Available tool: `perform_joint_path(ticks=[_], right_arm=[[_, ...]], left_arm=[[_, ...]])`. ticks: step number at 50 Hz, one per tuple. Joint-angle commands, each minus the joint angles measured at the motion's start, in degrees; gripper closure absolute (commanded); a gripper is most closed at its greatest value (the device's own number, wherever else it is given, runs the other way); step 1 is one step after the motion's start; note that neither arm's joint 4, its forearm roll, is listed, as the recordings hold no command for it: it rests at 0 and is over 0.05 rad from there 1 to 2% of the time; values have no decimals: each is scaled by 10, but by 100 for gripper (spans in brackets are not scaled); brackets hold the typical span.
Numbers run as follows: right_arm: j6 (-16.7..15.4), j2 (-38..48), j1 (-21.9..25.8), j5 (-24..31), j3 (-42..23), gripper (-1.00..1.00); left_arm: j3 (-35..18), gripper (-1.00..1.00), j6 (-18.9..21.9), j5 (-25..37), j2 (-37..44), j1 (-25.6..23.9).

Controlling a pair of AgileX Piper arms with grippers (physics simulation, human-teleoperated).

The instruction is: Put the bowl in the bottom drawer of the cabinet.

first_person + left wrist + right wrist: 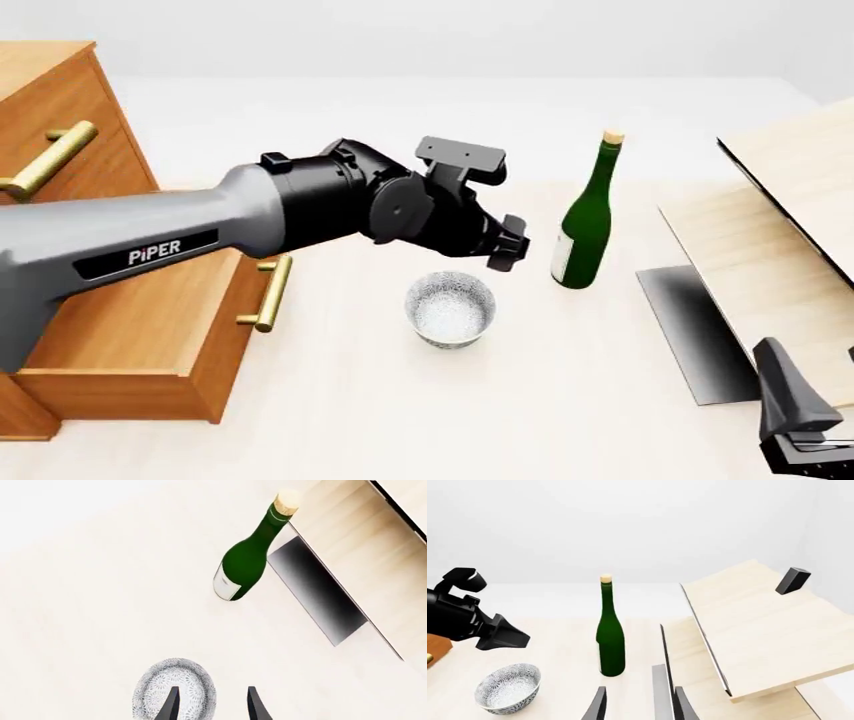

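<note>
The small speckled white bowl (451,308) stands upright on the table, also seen in the left wrist view as bowl (175,687) and from the right wrist as bowl (508,687). My left gripper (509,244) hovers above it and slightly to its right, open, holding nothing; in its own view the left gripper (212,707) has one finger over the bowl's rim. The cabinet (54,110) stands at the left with its bottom drawer (127,345) pulled out. My right gripper (639,707) is open and empty, low at the front right (801,420).
A green wine bottle (585,225) stands upright just right of the bowl. Pale wooden boards (787,230) with a dark panel (694,335) fill the right side. The drawer's brass handle (271,292) juts toward the bowl.
</note>
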Motion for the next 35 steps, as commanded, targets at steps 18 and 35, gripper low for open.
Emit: perform_joint_path(ticks=[18, 35], right_arm=[[0, 4, 0, -5, 1, -100], [0, 23, 0, -23, 0, -100]], left_arm=[[-20, -100, -18, 3, 50, -1], [-44, -100, -25, 13, 79, 5]])
